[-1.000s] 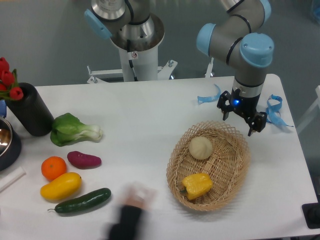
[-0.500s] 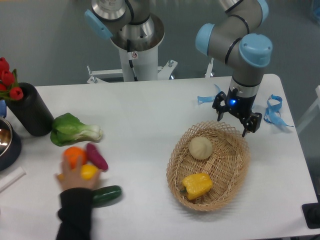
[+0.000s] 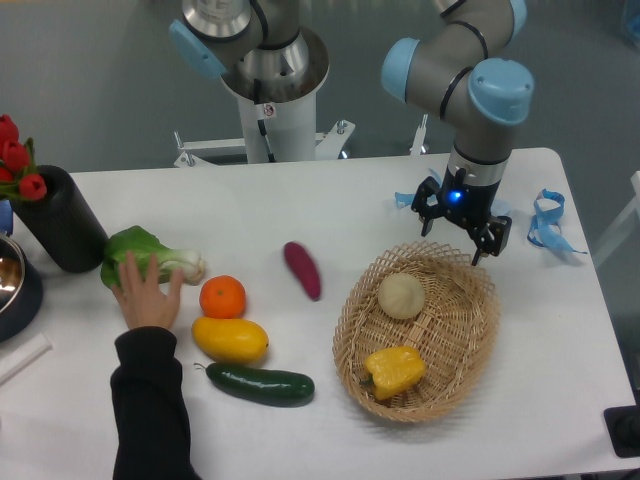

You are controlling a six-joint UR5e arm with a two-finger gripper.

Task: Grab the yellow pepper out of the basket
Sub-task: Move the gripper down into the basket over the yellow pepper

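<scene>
The yellow pepper (image 3: 395, 371) lies in the near part of the wicker basket (image 3: 470, 340), blocky and glossy. A pale round bun-like ball (image 3: 401, 296) sits in the basket's far part. My gripper (image 3: 451, 231) hangs above the basket's far rim, behind the ball, well away from the pepper. Its fingers point down and stand open with nothing between them.
A person's hand (image 3: 145, 290) rests on the bok choy (image 3: 150, 258) at the left. An orange (image 3: 222, 297), a yellow mango-like fruit (image 3: 230, 339), a cucumber (image 3: 260, 384) and a purple sweet potato (image 3: 303, 269) lie mid-table. A black vase (image 3: 60, 220) and blue ribbons (image 3: 545, 220) stand farther off.
My gripper has shifted left and slightly back along the basket's far rim. The person's hand has moved the orange, mango-like fruit, cucumber and sweet potato rightward, and now rests on the bok choy.
</scene>
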